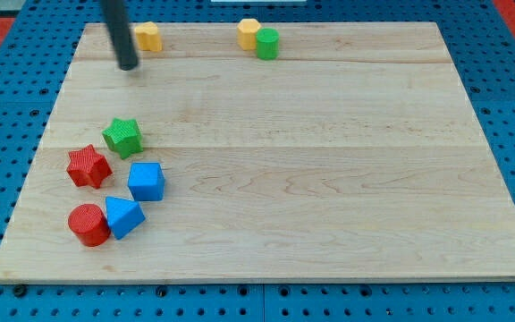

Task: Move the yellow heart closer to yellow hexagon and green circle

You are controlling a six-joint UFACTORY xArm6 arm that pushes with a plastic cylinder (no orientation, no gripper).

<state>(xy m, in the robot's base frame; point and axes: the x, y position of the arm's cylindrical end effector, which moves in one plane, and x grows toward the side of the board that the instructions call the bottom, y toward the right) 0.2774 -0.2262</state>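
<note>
The yellow heart (147,36) lies near the board's top edge at the upper left. The yellow hexagon (249,33) and the green circle (267,43) sit touching each other at the top middle, well to the right of the heart. My tip (129,64) rests on the board just below and left of the yellow heart, a small gap apart from it. The rod rises from the tip to the view's top.
A green star (122,136), a red star (88,166), a blue cube (147,181), a blue triangle (123,216) and a red circle (88,224) cluster at the lower left. The wooden board (329,179) lies on a blue pegboard.
</note>
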